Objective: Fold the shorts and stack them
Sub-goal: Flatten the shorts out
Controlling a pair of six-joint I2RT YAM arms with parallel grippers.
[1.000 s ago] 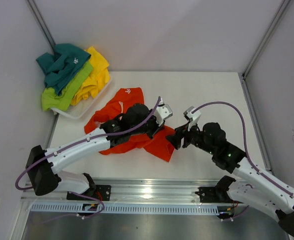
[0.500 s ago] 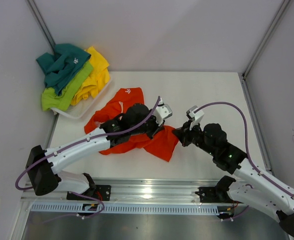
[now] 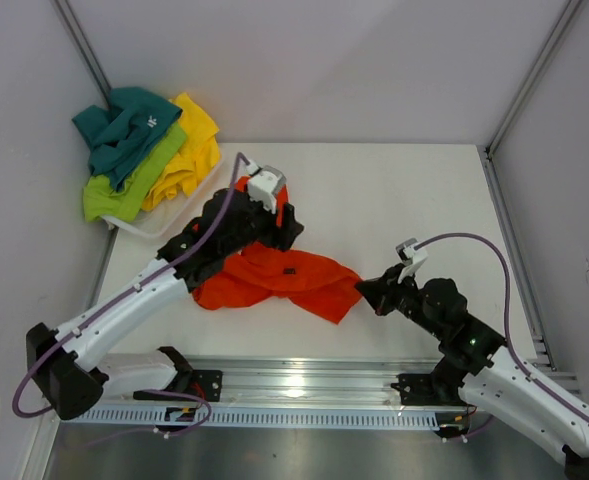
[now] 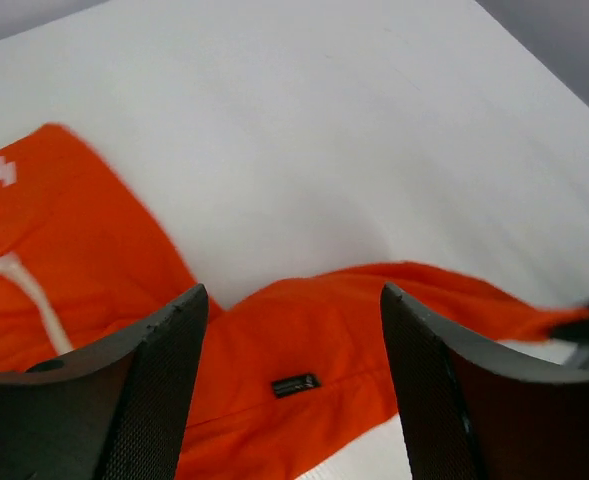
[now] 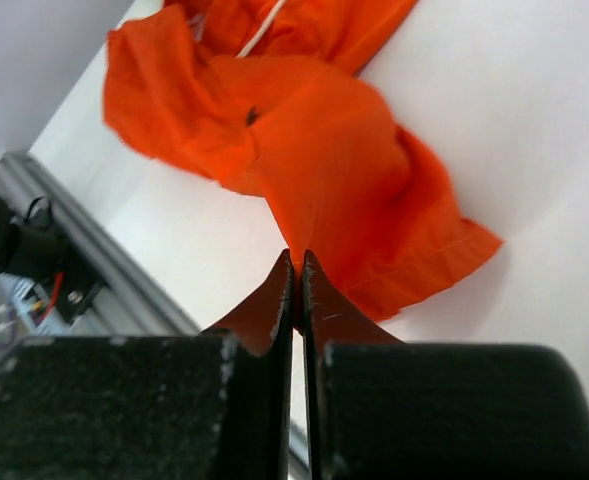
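Orange shorts [image 3: 274, 282] lie crumpled in the middle of the white table, a small black tag [image 4: 296, 385] on top. My left gripper [image 3: 286, 235] hovers open over their back part, nothing between its fingers [image 4: 134, 380]; in the left wrist view the left gripper [image 4: 292, 295] looks down on the orange shorts [image 4: 94, 260]. My right gripper [image 3: 366, 293] is shut on the right corner of the shorts; the right wrist view shows the right gripper [image 5: 299, 262] pinching the orange shorts [image 5: 314, 170]. Teal [image 3: 124, 122], lime [image 3: 124, 190] and yellow [image 3: 192, 140] shorts lie piled at back left.
The piled shorts sit in a white tray [image 3: 159, 224] at the table's back left corner. Grey walls close in the table on three sides. A metal rail [image 3: 294, 385] with both arm bases runs along the near edge.
My left gripper let go of the orange shorts, opened and drew up and back to the left. My right gripper shut on the shorts' right corner and pulled it slightly right and nearer.
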